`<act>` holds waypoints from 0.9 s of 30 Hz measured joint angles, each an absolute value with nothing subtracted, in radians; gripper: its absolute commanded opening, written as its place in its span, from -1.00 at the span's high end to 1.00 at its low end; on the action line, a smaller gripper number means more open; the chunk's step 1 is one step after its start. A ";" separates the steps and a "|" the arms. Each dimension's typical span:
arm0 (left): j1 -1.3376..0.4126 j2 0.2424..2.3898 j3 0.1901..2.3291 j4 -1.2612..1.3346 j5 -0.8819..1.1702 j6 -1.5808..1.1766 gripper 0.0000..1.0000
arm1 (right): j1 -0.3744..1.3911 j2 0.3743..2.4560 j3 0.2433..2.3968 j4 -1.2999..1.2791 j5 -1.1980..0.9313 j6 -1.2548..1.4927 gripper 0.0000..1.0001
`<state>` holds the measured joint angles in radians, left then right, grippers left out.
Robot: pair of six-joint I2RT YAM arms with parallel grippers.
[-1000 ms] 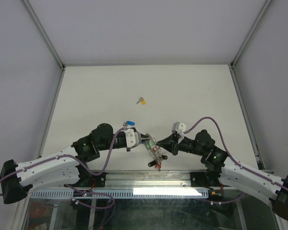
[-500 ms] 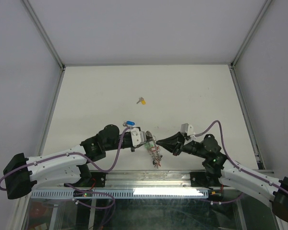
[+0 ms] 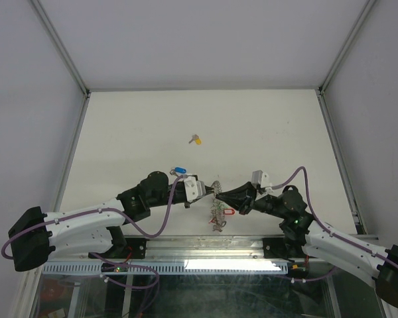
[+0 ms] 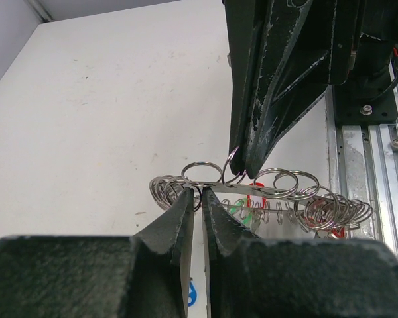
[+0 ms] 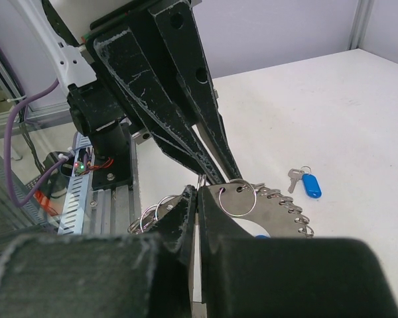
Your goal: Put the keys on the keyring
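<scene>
Keyring (image 4: 272, 191): silver band fringed with small split rings, keys and red and green tags. It is held off the table (image 3: 252, 132) near the front edge, between the two claws, with the keys hanging below.
Left claw (image 4: 200, 199): jaws at a narrow slit, pinching one end of the band.
Right claw (image 5: 198, 195): jaws pressed together on the band's edge, tips just beside the left claw's tips, nose to nose.
Blue-tagged key (image 5: 304, 181): lying flat on the table just behind the left claw, apart from the ring.
Yellow-tagged key (image 3: 196, 140): lying farther back, mid-table, well apart from everything else.
</scene>
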<state>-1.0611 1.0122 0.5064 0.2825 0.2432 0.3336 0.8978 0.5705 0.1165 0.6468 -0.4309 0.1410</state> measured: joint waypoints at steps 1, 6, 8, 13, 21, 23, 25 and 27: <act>-1.061 1.012 0.506 0.284 0.244 0.336 0.83 | 0.898 0.570 0.117 0.648 -0.431 0.140 1.00; -1.061 1.012 0.506 0.289 0.245 0.356 0.78 | 0.898 0.580 0.117 0.646 -0.432 0.124 1.00; -1.061 1.012 0.506 0.292 0.245 0.360 0.78 | 0.898 0.585 0.118 0.646 -0.432 0.117 1.00; -1.061 1.012 0.506 0.302 0.245 0.371 0.78 | 0.898 0.588 0.126 0.622 -0.432 0.091 1.00; -1.060 1.016 0.506 0.321 0.246 0.382 0.78 | 0.898 0.571 0.145 0.571 -0.418 0.056 1.00; -1.061 1.015 0.506 0.334 0.247 0.382 0.78 | 0.898 0.561 0.145 0.550 -0.401 0.049 1.00; -1.061 1.011 0.506 0.340 0.244 0.382 0.75 | 0.898 0.548 0.145 0.533 -0.377 0.046 1.00; -1.061 0.994 0.501 0.340 0.230 0.377 0.68 | 0.898 0.534 0.145 0.514 -0.345 0.043 1.00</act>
